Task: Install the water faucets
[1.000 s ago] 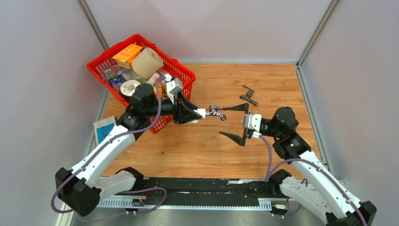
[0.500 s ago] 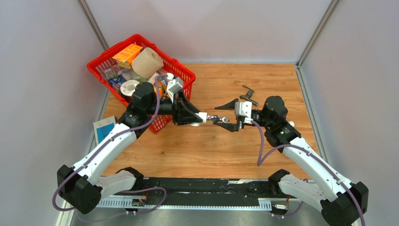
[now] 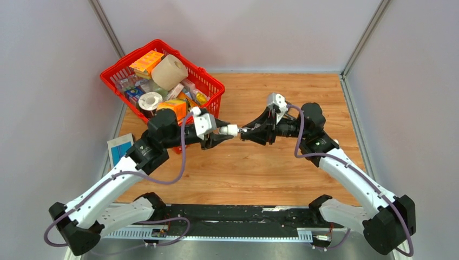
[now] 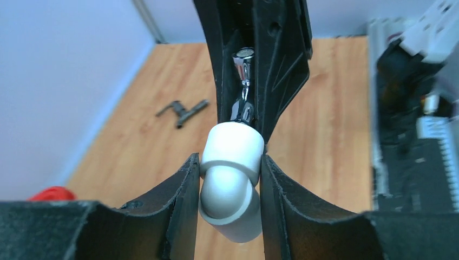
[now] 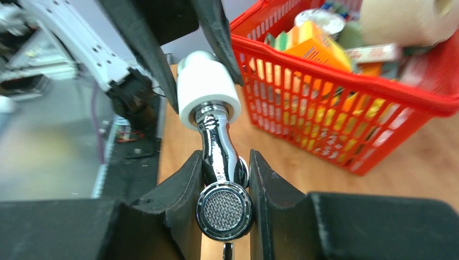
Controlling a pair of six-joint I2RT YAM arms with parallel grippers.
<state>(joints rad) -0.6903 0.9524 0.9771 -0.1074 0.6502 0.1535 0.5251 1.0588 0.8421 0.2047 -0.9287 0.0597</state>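
My left gripper [image 3: 224, 131] is shut on a white plastic elbow fitting [image 3: 231, 129], pinched between both fingers in the left wrist view [image 4: 230, 179]. The shiny silver water faucet [image 3: 243, 130] sticks out of the fitting's mouth, held level above the table's middle. My right gripper [image 3: 250, 131] is shut on the faucet's spout. In the right wrist view its mesh outlet [image 5: 224, 211] faces the camera and the fitting [image 5: 208, 92] sits beyond it. The dark grey faucet [image 4: 183, 111] lies on the wood, hidden under the right arm in the top view.
A red basket [image 3: 214, 89] full of boxes, tape and a paper roll stands at the back left, close behind the left wrist. A blue and white card [image 3: 120, 149] lies at the left edge. Grey walls close in the wooden table [image 3: 243, 173].
The right gripper moved left from open and apart, and closed on the silver faucet's spout. The left wrist turned, still holding the fitting.
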